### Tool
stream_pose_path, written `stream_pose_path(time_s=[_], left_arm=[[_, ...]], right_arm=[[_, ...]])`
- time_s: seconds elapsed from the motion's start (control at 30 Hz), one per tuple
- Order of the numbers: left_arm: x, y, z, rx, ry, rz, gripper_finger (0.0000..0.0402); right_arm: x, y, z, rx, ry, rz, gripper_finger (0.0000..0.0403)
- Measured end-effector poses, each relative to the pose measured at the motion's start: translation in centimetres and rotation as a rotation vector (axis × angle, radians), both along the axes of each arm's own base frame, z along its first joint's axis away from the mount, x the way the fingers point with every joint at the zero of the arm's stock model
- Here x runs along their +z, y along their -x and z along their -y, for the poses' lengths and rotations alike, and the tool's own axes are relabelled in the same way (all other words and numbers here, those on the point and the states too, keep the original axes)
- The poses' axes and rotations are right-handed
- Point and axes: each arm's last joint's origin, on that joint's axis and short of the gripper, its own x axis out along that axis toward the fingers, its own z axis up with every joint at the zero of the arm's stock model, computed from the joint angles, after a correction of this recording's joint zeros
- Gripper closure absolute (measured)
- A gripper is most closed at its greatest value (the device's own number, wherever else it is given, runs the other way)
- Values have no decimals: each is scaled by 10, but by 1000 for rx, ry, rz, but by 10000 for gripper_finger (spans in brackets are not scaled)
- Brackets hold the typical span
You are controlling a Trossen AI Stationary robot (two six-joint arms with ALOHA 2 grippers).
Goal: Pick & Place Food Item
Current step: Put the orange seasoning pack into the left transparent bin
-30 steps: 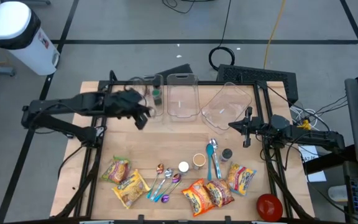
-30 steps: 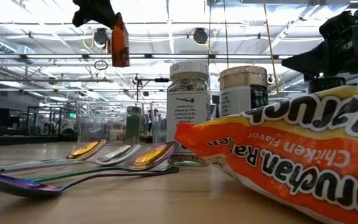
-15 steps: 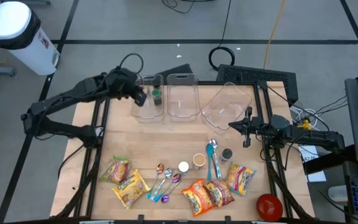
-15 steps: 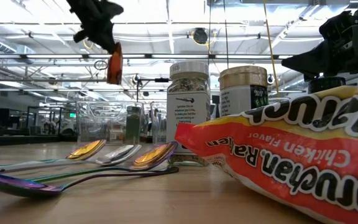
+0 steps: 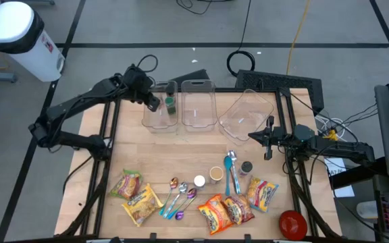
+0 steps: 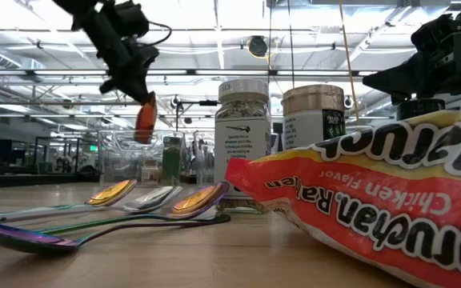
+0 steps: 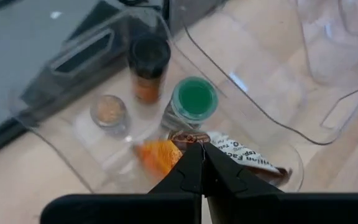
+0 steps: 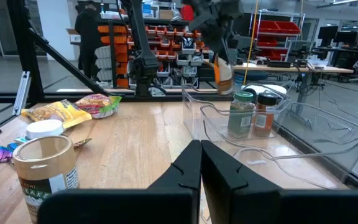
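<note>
Along the near edge of the wooden table (image 5: 181, 155) lie ramen packets: a green-and-pink one and a yellow one (image 5: 135, 194) on the left, orange ones (image 5: 225, 211) in the middle and another packet (image 5: 262, 194) to the right, with a red bowl (image 5: 292, 225) at the near right corner. Between them sits a row of spoons (image 5: 178, 196), and just beyond these stand a white-lidded jar (image 5: 199, 181), a tan-lidded jar (image 5: 215, 174) and a small dark-lidded jar (image 5: 246, 167), beside a blue spoon and a silver one.

Farther back on the right, the right gripper (image 5: 268, 140) waits above the table, its fingers pressed together.

At the far edge stand three clear plastic bins. The left bin (image 7: 73, 134) holds a green-lidded spice jar (image 7: 193, 99), a dark-lidded spice jar (image 7: 148, 62) and a small clear-topped jar (image 7: 108, 111). The left gripper (image 5: 151, 102) hovers over this bin, its fingers pinching a small orange food packet (image 6: 144, 118) by its top edge. The packet hangs in the air above the bin's opening, near the green-lidded jar. The middle bin (image 5: 198, 108) and the right bin (image 5: 247, 113), which sits turned at an angle, stand to the right.
</note>
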Motion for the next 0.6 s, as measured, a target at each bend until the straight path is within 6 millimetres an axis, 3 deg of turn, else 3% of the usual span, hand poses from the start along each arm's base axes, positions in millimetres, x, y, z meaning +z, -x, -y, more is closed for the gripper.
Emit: stream_pose_path(time_s=[0.23,0.6], left_arm=[[-35,8,-9,13,54,59,398],[-58,13,-8,32,66,60,395]], right_arm=[[0,0,0,0,0,0,403],[0,0,0,0,0,0,403]])
